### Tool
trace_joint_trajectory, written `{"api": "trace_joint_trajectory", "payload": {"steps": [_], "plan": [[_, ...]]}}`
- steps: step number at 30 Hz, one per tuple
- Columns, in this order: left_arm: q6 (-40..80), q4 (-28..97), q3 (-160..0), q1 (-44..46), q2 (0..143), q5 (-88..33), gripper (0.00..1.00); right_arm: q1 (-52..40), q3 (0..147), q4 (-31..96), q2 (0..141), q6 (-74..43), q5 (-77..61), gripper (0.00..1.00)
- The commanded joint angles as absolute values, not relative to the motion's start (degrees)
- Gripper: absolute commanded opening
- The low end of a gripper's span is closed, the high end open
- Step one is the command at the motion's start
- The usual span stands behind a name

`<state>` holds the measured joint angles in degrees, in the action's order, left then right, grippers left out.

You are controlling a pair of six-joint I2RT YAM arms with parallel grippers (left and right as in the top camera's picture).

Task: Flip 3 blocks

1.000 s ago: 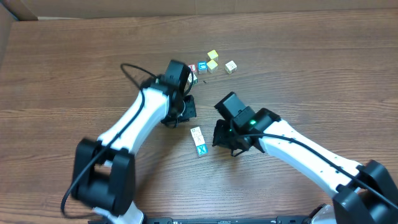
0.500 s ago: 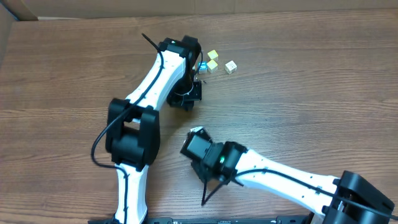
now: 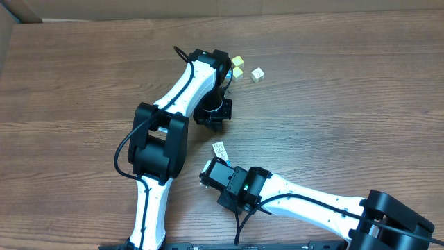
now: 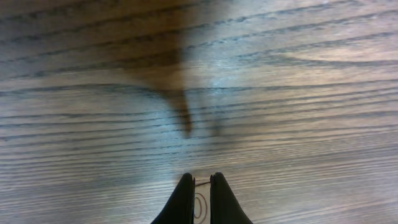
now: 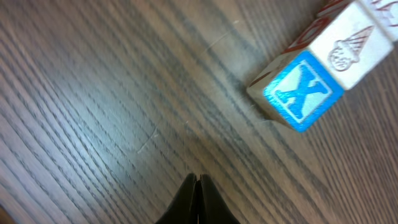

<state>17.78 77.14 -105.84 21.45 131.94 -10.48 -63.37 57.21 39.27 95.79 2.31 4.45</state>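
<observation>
**Overhead.**
- Table [image 3: 361,83]: wood grain.
- Left arm [image 3: 184,94]: reaches toward 12 o'clock. Its dark head hangs at mid-table, at 7 o'clock of two yellow cubes [image 3: 237,61] and a pale cube [image 3: 257,75].
- Right arm [image 3: 305,198]: enters from 4 o'clock.
- Blocks [image 3: 219,147]: a short row. Only its 12 o'clock end shows, and the rest is hidden under the right arm's head.
- Nearer arm: the right, its head just beside the row. The left head is well apart, at 12 o'clock of the row.

**Left wrist.**
- Left gripper [image 4: 199,185]: tips pressed together, nothing between them.
- Mostly bare table ahead, with part of a white block in view by the tips.

**Right wrist.**
- Right gripper [image 5: 197,185]: tips closed to a single point, empty, clear of the blocks.
- Blue X block [image 5: 303,91]: on the table between 1 and 2 o'clock of the tips, X face up. It is the near end of the row.
- Cream block [image 5: 351,46]: carries a cone drawing and touches the X block's far side.
- A third block shows only as an edge at the top right corner.
- Long axis of the row: on toward 1–2 o'clock, roughly in line with the bearing from the tips.
- Judgement: the right jaws would need to part and travel along that bearing, meeting the X block first.
</observation>
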Motion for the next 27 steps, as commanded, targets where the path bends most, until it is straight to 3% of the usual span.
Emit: {"api": "trace_joint_trajectory", "payload": {"steps": [1, 5, 8, 20, 21, 24, 27], "plan": [[16.93, 77.45, -106.63, 21.58, 132.00, -8.25, 0.04, -63.26, 57.30, 39.55, 96.27, 6.26, 3.33, 0.08], [16.91, 77.76, -106.61, 21.56, 132.00, -7.05, 0.04, -63.20, 57.41, 39.57, 96.29, 6.50, 4.05, 0.15], [16.88, 78.06, -106.61, 21.56, 132.00, -6.76, 0.04, -62.59, 57.39, 39.48, 96.38, 10.41, 4.21, 0.04], [16.88, 77.97, -105.08, 21.45, 131.98, -6.44, 0.04, -61.84, 57.36, 38.17, 100.90, 14.04, 4.45, 0.04], [16.88, 77.91, -105.08, 21.45, 131.85, -6.44, 0.04, -61.84, 57.36, 38.17, 100.90, 14.04, 4.45, 0.04], [16.40, 77.76, -105.08, 21.41, 131.13, -6.44, 0.04, -61.71, 57.36, 37.76, 100.90, 15.38, 4.43, 0.20], [15.33, 77.78, -105.08, 21.39, 130.82, -6.39, 0.04, -61.14, 57.39, 35.99, 100.90, 16.14, 4.38, 0.20]]}}
